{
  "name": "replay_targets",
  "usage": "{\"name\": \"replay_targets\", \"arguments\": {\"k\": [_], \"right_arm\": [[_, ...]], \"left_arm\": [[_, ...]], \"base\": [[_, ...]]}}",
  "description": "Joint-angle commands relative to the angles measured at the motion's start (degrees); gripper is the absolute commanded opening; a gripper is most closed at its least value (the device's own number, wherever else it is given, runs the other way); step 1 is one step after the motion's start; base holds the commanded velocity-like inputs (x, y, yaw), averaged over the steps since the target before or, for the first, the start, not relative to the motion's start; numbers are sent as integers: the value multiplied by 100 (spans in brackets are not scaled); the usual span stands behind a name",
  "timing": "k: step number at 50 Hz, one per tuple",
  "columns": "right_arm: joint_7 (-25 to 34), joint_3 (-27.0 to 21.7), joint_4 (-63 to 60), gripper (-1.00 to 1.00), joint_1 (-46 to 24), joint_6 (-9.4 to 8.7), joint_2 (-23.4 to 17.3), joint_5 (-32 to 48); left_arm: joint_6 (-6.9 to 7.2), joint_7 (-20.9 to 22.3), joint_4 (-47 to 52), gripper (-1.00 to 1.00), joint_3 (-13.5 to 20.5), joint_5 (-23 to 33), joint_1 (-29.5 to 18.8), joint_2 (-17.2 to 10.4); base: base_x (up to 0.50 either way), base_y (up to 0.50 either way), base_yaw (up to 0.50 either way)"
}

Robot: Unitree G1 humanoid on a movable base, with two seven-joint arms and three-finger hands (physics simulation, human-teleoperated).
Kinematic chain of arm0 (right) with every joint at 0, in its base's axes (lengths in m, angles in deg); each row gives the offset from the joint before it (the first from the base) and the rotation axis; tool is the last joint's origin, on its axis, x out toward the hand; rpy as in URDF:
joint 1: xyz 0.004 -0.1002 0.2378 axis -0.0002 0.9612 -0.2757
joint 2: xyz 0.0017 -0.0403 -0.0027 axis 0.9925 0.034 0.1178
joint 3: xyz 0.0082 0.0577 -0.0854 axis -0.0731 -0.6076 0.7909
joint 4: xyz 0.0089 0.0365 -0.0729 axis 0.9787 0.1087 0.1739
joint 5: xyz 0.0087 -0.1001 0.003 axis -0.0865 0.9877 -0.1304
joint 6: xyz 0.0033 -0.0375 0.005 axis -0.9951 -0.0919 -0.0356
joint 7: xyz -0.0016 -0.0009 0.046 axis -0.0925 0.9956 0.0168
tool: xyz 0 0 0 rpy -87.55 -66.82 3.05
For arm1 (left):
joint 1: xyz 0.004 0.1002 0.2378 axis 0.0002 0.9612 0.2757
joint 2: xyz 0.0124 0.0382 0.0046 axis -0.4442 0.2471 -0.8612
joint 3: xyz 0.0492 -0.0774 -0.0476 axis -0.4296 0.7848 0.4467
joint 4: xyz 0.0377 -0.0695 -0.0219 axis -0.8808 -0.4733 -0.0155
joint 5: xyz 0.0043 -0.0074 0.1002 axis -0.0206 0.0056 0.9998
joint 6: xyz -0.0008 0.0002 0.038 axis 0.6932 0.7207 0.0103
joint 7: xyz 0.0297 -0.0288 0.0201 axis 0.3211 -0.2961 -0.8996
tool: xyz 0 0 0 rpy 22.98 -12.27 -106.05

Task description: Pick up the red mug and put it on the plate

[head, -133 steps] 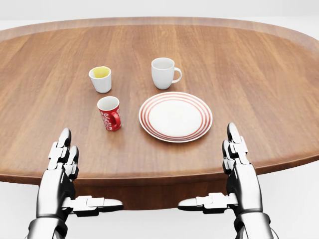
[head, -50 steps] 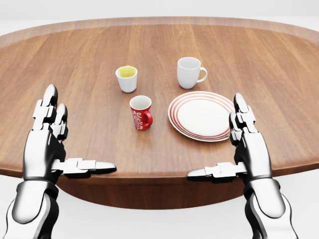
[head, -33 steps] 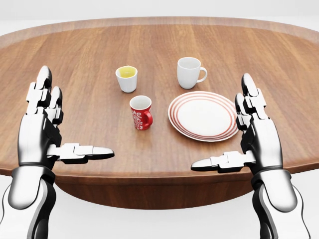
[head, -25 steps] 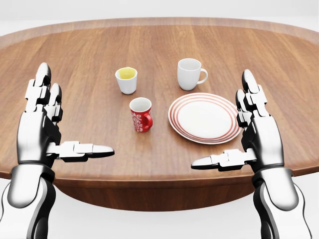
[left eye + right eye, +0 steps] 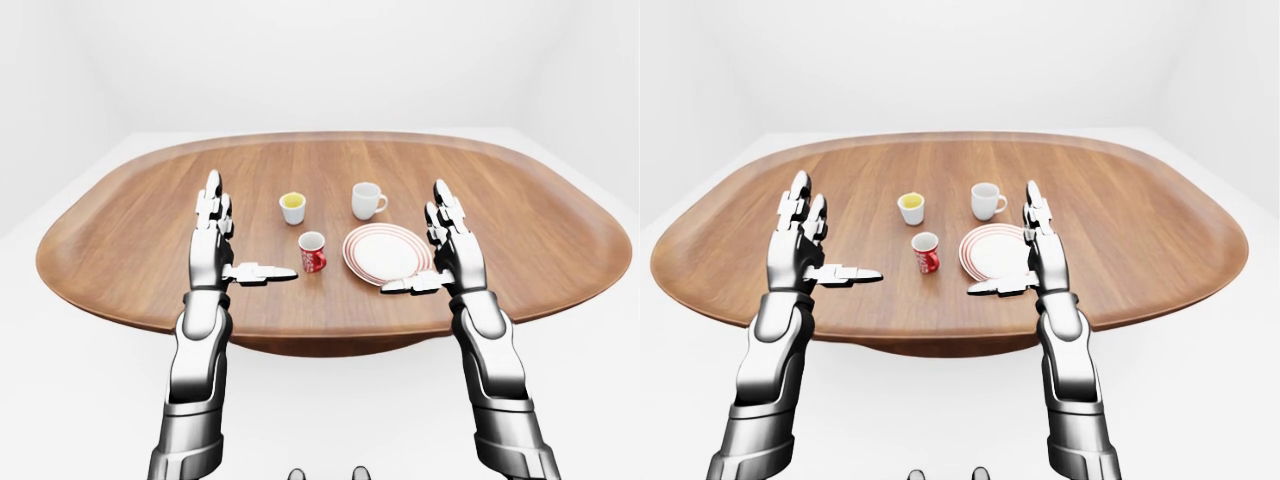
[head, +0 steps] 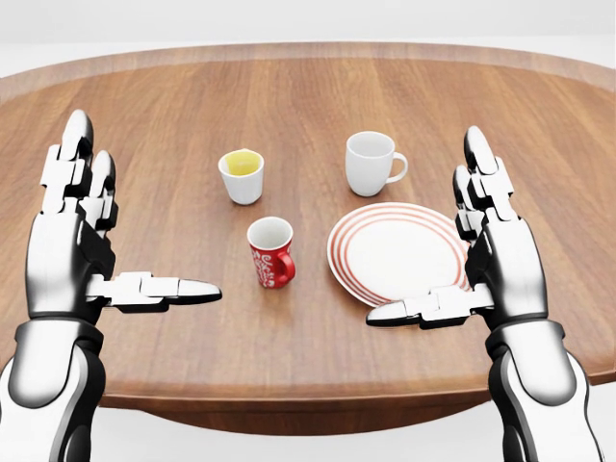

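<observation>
The right hand (image 6: 486, 260) is wide open and holds nothing — so is the left hand (image 6: 82, 250). Both hang over the near edge of the table (image 6: 144, 106), probably getting ready to reach. The red mug (image 6: 271, 252) stands between them, just left of the plate (image 6: 395, 252) — not on it yet.

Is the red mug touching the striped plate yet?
Apart. The head view shows bare table between the red mug and the striped plate.
</observation>
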State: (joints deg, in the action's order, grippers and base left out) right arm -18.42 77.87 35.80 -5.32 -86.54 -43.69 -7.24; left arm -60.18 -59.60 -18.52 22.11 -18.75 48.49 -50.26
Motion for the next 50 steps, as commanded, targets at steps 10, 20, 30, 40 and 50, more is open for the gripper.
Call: {"name": "replay_targets", "arguments": {"k": [10, 20, 30, 40, 50], "right_arm": [[33, 36, -29, 100, -9, 0, 9, 56], [72, 36, -52, 100, -17, 0, 7, 89], [76, 47, -85, 100, 12, 0, 23, 108], [83, 36, -20, 100, -10, 0, 15, 114], [72, 48, -22, 100, -1, 0, 25, 129]], "left_arm": [[0, 18, 168, 100, -4, 20, 51, 17], [0, 28, 214, 100, -50, 66, 71, 44], [0, 45, 232, 100, -42, 73, 84, 46], [0, 45, 191, 100, -34, 69, 74, 44], [0, 45, 174, 100, -34, 68, 58, 40]], "base": [[23, 0, 0], [31, 0, 0], [35, 0, 0], [35, 0, 0], [35, 0, 0]]}}
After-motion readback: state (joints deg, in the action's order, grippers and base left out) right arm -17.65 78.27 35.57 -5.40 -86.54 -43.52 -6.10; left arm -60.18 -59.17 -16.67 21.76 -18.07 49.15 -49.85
